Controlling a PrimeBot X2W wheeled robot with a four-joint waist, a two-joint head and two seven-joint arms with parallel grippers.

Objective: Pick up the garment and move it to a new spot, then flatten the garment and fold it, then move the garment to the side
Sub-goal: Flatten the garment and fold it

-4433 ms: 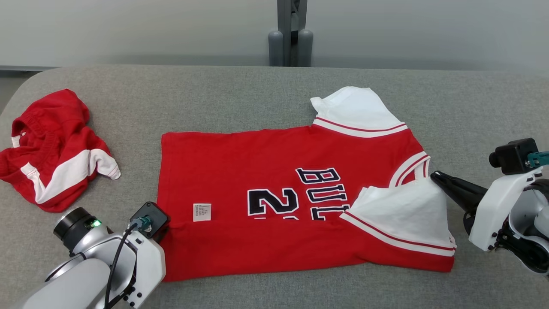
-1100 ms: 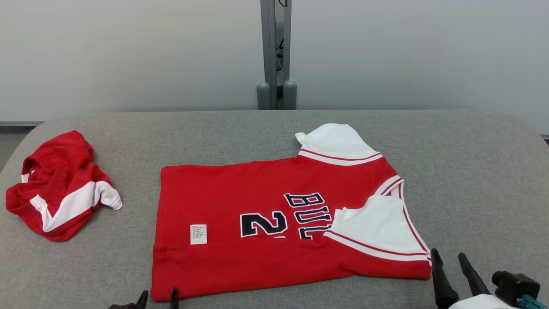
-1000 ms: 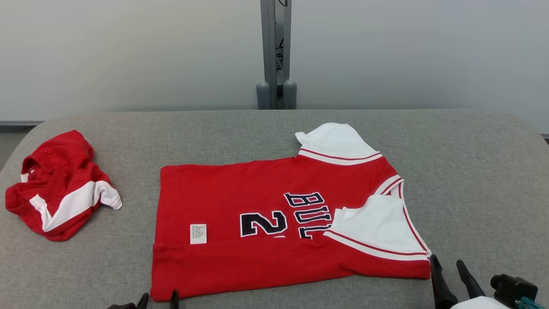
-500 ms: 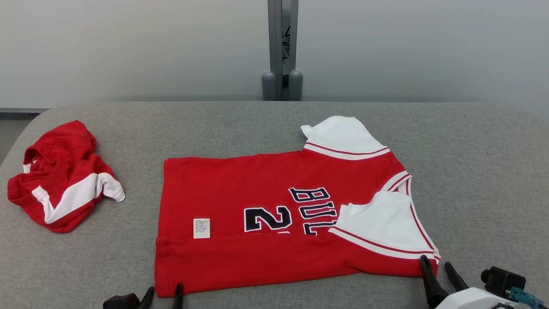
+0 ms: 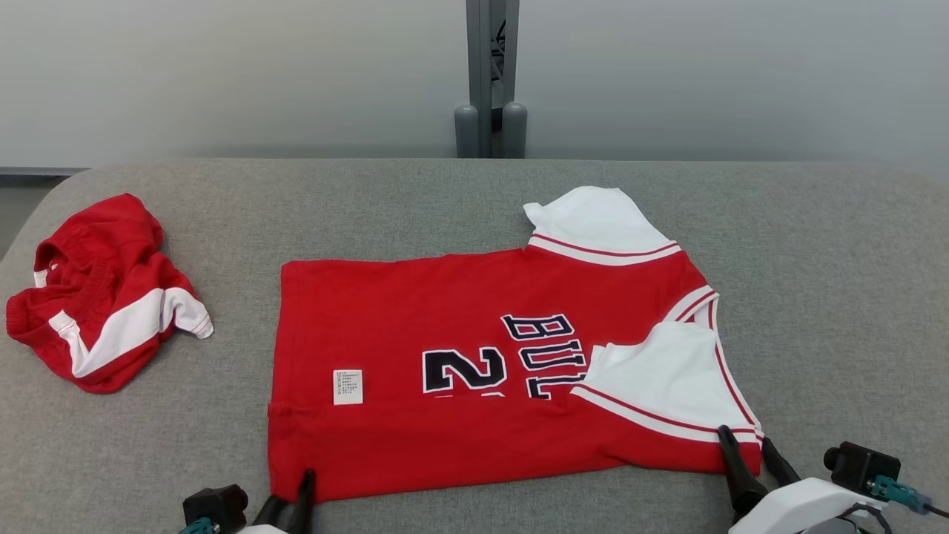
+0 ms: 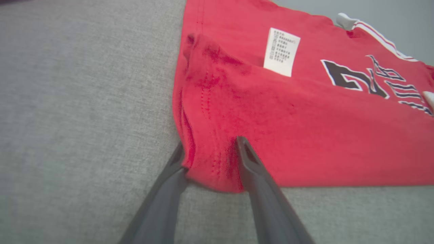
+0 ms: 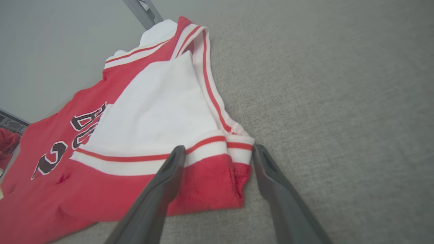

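Between the spread jaws of my left gripper [image 6: 209,145] and right gripper [image 7: 218,148] lie the jersey [image 5: 415,297] corners, unpinched. One fold looks done; second fold and side move remain.

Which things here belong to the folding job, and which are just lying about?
In the job:
red jersey
left end effector and right end effector, each straddling a near corner

Lying about:
crumpled red-and-white garment at far left
grey post behind the table
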